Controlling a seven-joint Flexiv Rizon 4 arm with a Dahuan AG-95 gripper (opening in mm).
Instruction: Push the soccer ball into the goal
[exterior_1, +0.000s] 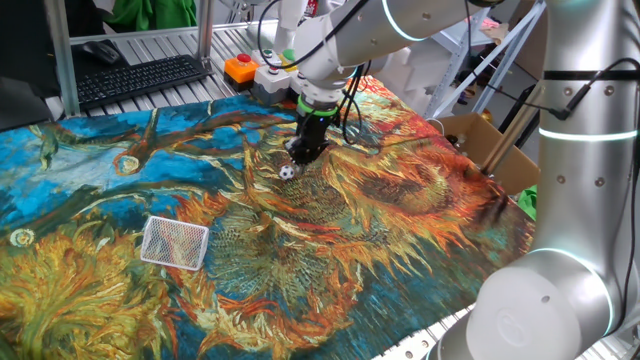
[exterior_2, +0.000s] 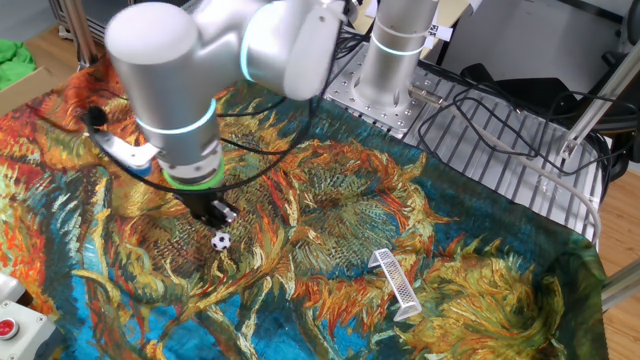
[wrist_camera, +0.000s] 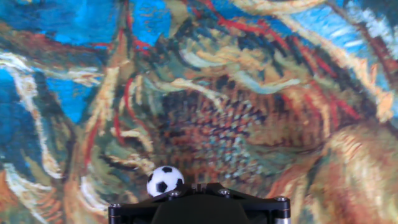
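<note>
**White ball at the gripper tip, goal well apart**

One fixed view: soccer ball (exterior_1: 288, 172) centre frame, just below the gripper (exterior_1: 303, 150); goal (exterior_1: 174, 242) lower left.

Other fixed view: ball just beside the tool, goal lower right.

Hand view: ball bottom centre, left of the housing; finger state unreadable.

Risk: an off-centre push could send it wide.

The gripper (wrist_camera: 199, 202) is cut off by the hand view's bottom edge, its black body hiding the ball's (wrist_camera: 165, 180) lower edge.
</note>
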